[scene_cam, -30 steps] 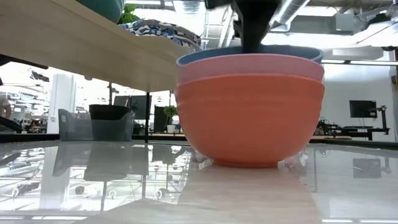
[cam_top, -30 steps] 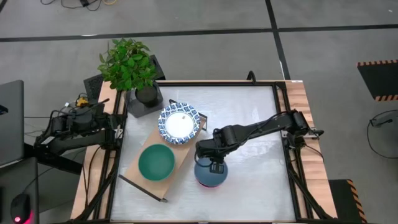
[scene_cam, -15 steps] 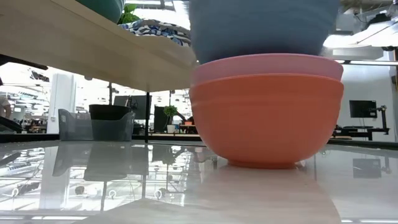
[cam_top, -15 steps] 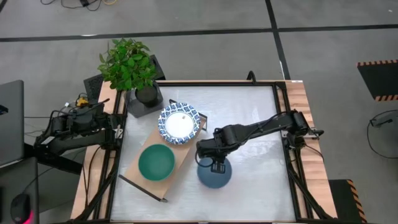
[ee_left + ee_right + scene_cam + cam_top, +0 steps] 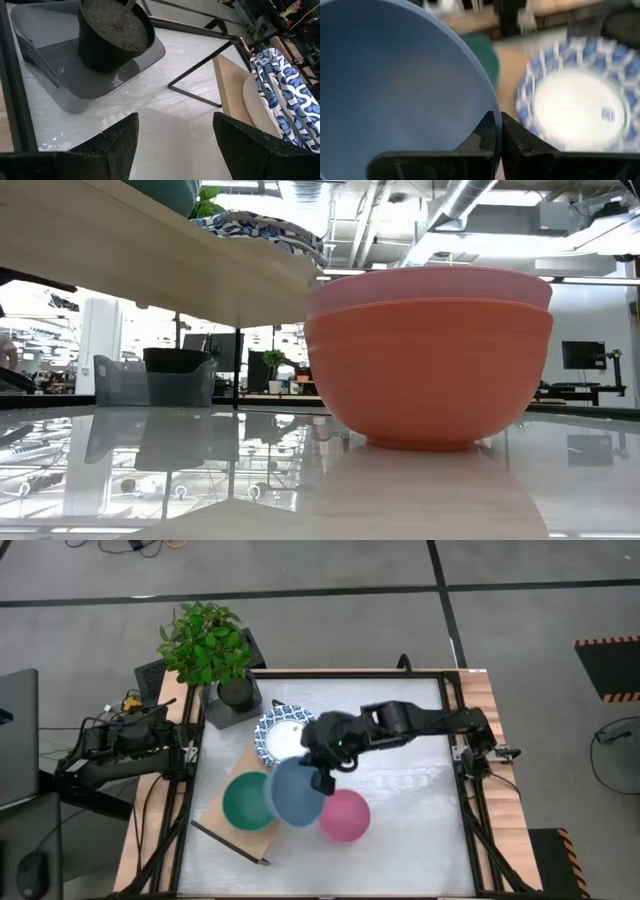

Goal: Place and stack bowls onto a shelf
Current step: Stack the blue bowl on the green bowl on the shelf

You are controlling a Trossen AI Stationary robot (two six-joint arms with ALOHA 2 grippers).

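The blue bowl (image 5: 296,794) is pinched by its rim in the right gripper (image 5: 322,780), so it can be carried above the shelf (image 5: 232,810).

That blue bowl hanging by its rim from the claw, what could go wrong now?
The right gripper pinches only the blue bowl's thin rim, so it might slip or tilt. Carried close beside the green bowl on the shelf, it could knock that bowl or land off-centre.
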